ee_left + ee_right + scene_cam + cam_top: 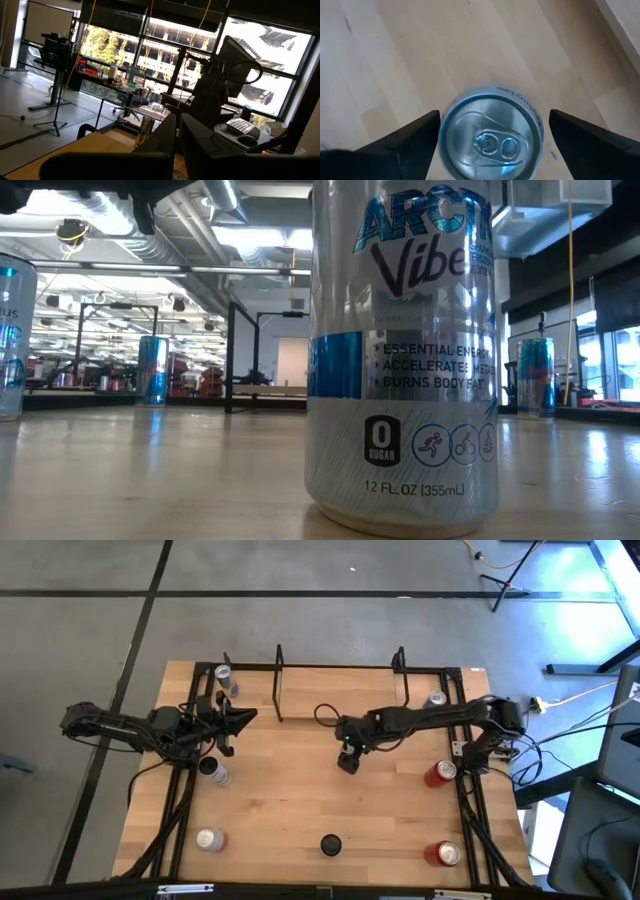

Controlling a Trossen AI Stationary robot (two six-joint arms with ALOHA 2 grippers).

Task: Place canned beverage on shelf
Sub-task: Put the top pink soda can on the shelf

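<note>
None of the cans stands on the shelf [340, 700] yet, as far as I can see: its plank between the two black wire frames lies bare, so I judge the task barely begun. In front of the shelf, near the tabletop's [290, 800] middle, my right gripper [348, 762] hangs over a silver can [491, 132], fingers spread wide to either side of its lid, not touching it. Closing, lifting and carrying to the shelf all remain. My left gripper [243, 718] waits beside the shelf's left end, fingers nearly pressed together, holding nothing.
</note>
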